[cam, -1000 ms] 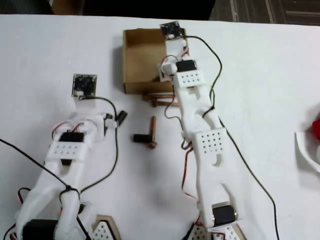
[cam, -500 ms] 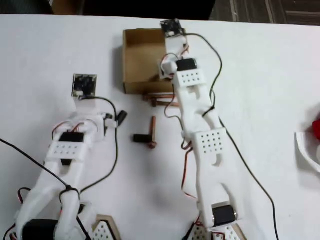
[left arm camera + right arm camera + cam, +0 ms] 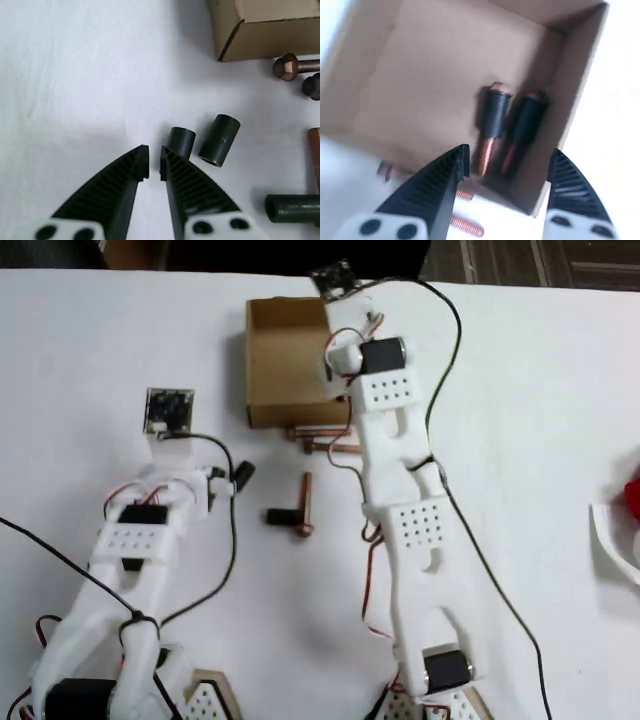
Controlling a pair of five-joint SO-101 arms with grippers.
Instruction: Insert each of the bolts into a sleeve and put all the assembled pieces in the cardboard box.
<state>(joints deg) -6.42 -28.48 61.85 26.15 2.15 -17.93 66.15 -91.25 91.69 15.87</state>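
In the left wrist view my left gripper (image 3: 154, 164) is shut with nothing in it, low over the white table. Two black sleeves (image 3: 181, 142) (image 3: 220, 139) lie just beyond its tips. A third sleeve (image 3: 292, 207) lies by a copper bolt (image 3: 315, 150). My right gripper (image 3: 507, 160) hangs open above the cardboard box (image 3: 420, 75). Inside the box lie two bolts in sleeves (image 3: 492, 122) (image 3: 526, 125), side by side. In the high view the box (image 3: 280, 350) sits at the back, with the right arm's wrist (image 3: 380, 360) at its right wall.
Loose copper bolts (image 3: 320, 430) (image 3: 330, 447) lie just in front of the box. Another bolt (image 3: 306, 495) and a black sleeve (image 3: 283, 516) lie between the arms. A red and white object (image 3: 615, 530) sits at the table's right edge. Cables trail from both arms.
The right arm's wrist has lifted and swung toward the far right corner of the box. The left arm has not moved.
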